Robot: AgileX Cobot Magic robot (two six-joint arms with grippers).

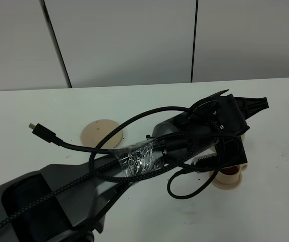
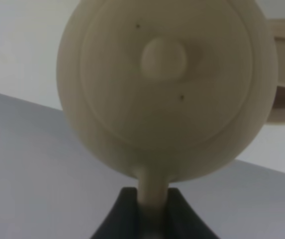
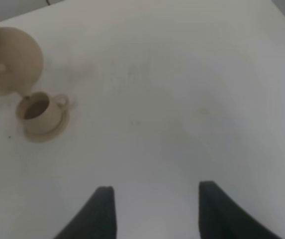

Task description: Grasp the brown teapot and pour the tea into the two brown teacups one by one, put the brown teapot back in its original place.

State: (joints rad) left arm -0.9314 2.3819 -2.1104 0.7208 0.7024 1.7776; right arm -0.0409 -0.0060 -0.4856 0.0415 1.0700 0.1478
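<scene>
On the white desk (image 1: pixel 134 101), the left arm's fingers (image 2: pixel 144 211) clench the teapot (image 2: pixel 164 84) by its handle, tilted over 1 teacup (image 3: pixel 38 110) that holds tea. The right fingers (image 3: pixel 154 211) hang released. Its big saucer (image 1: pixel 103 133) waits empty; return remains.

Left arm (image 1: pixel 134 161) w/ looping cables (image 1: pixel 184 189) lies across table centre (image 1: pixel 285 126), blocking overhead access to teapot (image 3: pixel 13 59) & teacup (image 3: pixel 38 112) on its saucer (image 3: pixel 45 132); table right of teacup open; big saucer (image 1: pixel 100 132) sits beside arm.
</scene>
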